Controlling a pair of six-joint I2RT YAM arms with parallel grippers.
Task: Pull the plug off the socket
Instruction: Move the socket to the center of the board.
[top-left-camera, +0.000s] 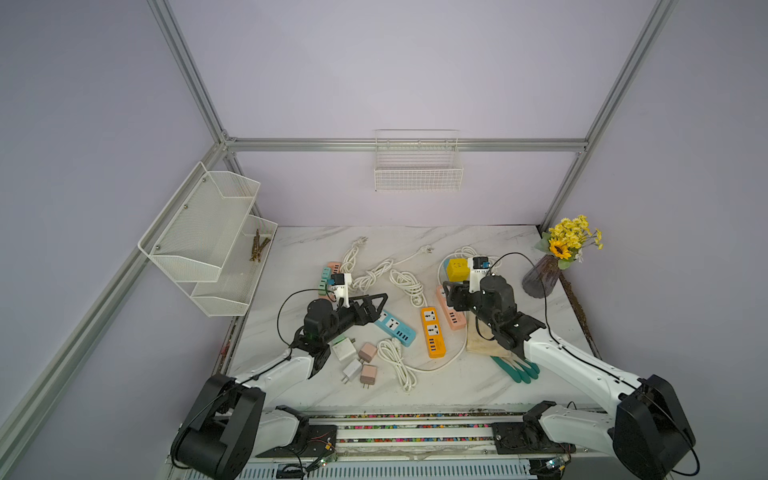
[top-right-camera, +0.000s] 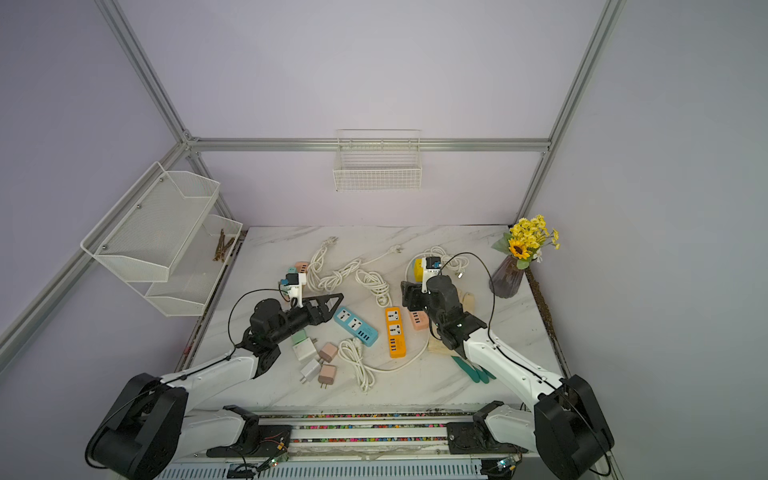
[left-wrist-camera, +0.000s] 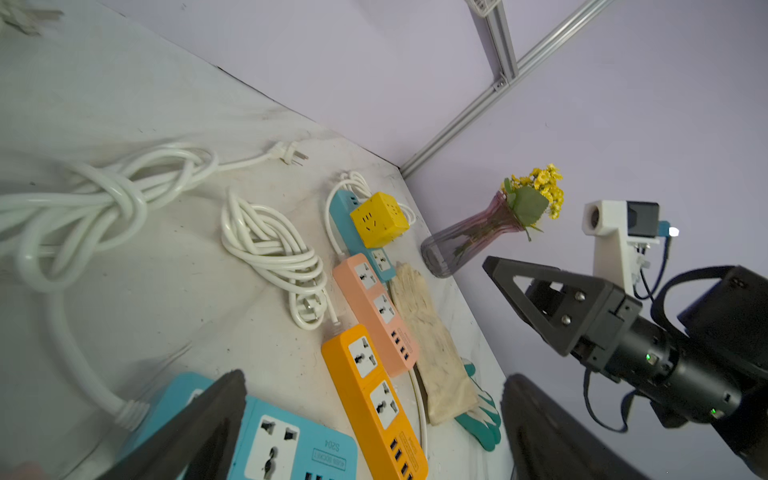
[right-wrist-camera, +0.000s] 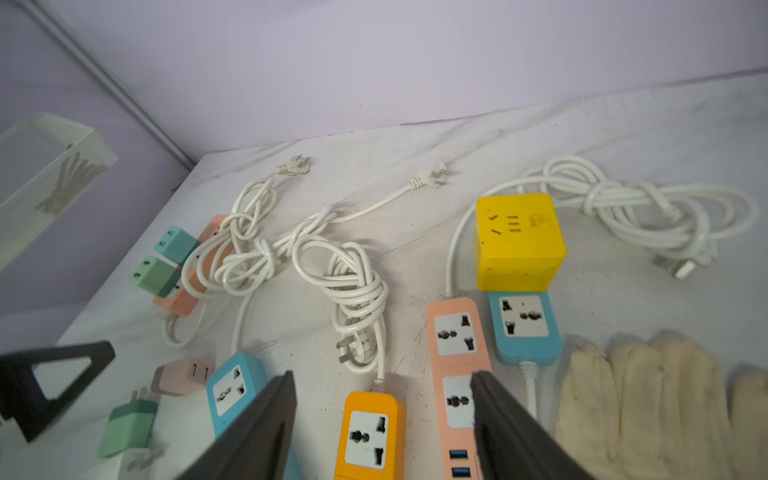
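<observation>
Five power strips (top-left-camera: 432, 332) lie about. Two plug adapters (right-wrist-camera: 176, 244), teal and green, sit in the far pink strip (right-wrist-camera: 178, 301). Left gripper (top-left-camera: 380, 306) gapes empty over the blue strip (top-left-camera: 395, 328), right gripper (right-wrist-camera: 382, 376) likewise over the near pink strip (right-wrist-camera: 455, 336).

White marbled tabletop (top-left-camera: 478, 386), scuffed and speckled. Mid-table, side by side: blue power strip (top-left-camera: 395, 327), orange power strip (top-left-camera: 432, 332), pink power strip (top-left-camera: 453, 319). Behind them, knotted white cords (top-left-camera: 409, 284). Near the front left, loose chargers (top-left-camera: 367, 352), white and pink, beside another coiled cord (top-left-camera: 397, 361). Far left, a second pink strip (right-wrist-camera: 195, 266) bearing green adapters (right-wrist-camera: 156, 276). Toward the right, yellow cube socket (right-wrist-camera: 519, 243), seemingly seated on a second blue strip (right-wrist-camera: 524, 328); cream glove (right-wrist-camera: 665, 395); purple vase (top-left-camera: 540, 280) with yellow flowers at the corner.
</observation>
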